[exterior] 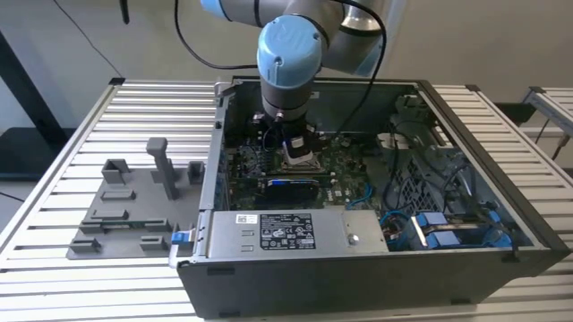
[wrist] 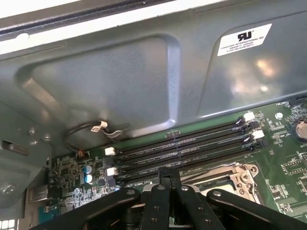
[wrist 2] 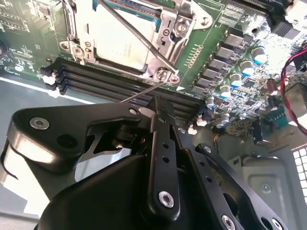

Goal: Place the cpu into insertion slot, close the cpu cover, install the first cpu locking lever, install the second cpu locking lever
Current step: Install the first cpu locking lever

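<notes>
On the slatted counter (exterior: 134,107), the tool (wrist 2: 157,100), pinched together, hung near the seated cpu (wrist 2: 120,43), which looked thin, probably fragile, and best gripped by its edges.

Slatted aluminium tabletop (exterior: 134,111) here, its ribs running across between the exterior view's left and right edges. Sitting on it is a dark grey computer case (exterior: 358,275), open upward, taking the middle and the exterior view's right half and reaching close to the near edge. Just beside its wall, on the exterior view's left half, lies a flat grey fixture plate (exterior: 117,225) with small blocks and one tall post (exterior: 160,164) standing upright
</notes>
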Robot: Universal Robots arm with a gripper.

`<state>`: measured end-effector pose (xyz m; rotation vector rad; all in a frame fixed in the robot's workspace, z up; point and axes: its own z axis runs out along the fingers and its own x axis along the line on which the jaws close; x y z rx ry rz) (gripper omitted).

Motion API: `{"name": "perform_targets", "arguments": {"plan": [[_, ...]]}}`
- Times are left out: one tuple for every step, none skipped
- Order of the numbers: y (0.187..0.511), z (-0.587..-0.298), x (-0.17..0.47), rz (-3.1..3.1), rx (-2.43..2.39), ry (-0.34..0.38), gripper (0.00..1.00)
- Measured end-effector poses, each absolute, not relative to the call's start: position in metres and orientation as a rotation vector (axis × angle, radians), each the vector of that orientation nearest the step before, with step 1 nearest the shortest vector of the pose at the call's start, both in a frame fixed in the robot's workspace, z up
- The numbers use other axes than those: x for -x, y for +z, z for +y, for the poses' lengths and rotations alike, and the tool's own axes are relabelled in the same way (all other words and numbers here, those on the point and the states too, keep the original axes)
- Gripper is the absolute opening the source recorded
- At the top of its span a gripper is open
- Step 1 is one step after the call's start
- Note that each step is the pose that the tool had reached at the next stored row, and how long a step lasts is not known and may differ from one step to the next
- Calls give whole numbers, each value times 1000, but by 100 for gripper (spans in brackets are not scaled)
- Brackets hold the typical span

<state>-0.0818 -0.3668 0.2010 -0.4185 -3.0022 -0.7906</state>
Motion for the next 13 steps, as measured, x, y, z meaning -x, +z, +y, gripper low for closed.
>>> {"name": "perform_targets", "arguments": {"plan": [[200, -367, 82, -3002, 418, -790, 11], [199, -367, 82, -3002, 418, -790, 11], [197, -367, 82, -3002, 418, -790, 11], [196, -367, 82, -3002, 418, -790, 11], [194, -367, 82, -3001, 419, -790, 11], [193, -367, 82, -3000, 419, -790, 11], [193, -367, 82, -2999, 418, -791, 11], [192, -367, 81, -2997, 417, -792, 11], [192, -366, 81, -2995, 415, -793, 11], [192, -366, 81, -2992, 413, -794, 11], [192, -366, 81, -2988, 409, -795, 11], [192, -366, 81, -2983, 405, -793, 11], [192, -366, 81, -2979, 403, -789, 11]]}}
